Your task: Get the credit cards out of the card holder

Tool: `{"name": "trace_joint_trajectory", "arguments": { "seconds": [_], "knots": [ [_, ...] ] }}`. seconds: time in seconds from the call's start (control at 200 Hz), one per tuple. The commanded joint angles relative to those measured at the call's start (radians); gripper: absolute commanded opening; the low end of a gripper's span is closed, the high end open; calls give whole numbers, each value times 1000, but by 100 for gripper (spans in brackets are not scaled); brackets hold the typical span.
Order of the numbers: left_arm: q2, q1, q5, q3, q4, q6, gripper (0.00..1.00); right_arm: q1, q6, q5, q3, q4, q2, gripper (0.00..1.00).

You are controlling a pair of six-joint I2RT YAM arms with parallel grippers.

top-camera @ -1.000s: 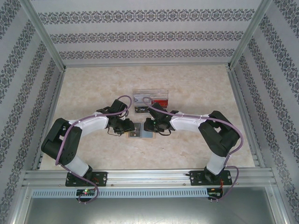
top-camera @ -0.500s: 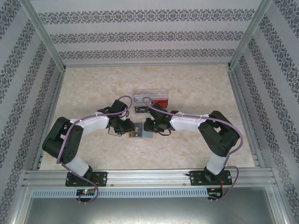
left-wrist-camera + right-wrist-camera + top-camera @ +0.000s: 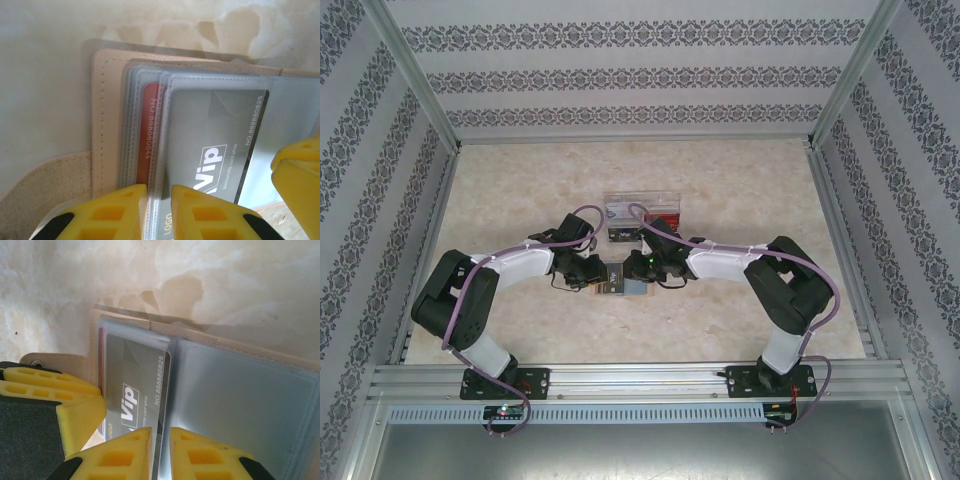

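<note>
1. Yellow fingers [image 3: 110, 215] of the left end effector [image 3: 159, 192] stand at a narrow slit. The near edge of a clear sleeve leaf of the card holder [image 3: 107, 125] runs into that slit, which is still part open and does not yet pinch the holder.
2. Just beside it, the right end effector [image 3: 160, 435] is equally narrow. Its slit, still open, stands at the long side edge of the grey VIP card [image 3: 135, 380], close to the holder's fold. I cannot tell whether the pads will touch bare card or card through sleeve.
3. From both end effectors, the grey VIP card's long axis runs straight ahead, away from the fingertips. The coming move therefore looks like a pull straight back along that axis by the right one, while the left one holds the holder down.
4. The red card [image 3: 149, 130] lies parallel to it, tucked under the grey card's leaf on the left end effector's side, with only a strip showing.
5. The card holder lies open and flat on the marbled bench [image 3: 45, 75], between the two arms and near the clear plastic tray [image 3: 642, 208].
</note>
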Motion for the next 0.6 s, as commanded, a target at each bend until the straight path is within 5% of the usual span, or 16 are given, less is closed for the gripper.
{"name": "trace_joint_trajectory", "arguments": {
  "seconds": [0.0,0.595],
  "knots": [
    [32,9,-29,-1,-35,18,22,-9,19,-69,0,44,33,19],
    [34,9,-25,1,-33,17,22,-14,25,-100,11,54,74,12]
  ]
}}
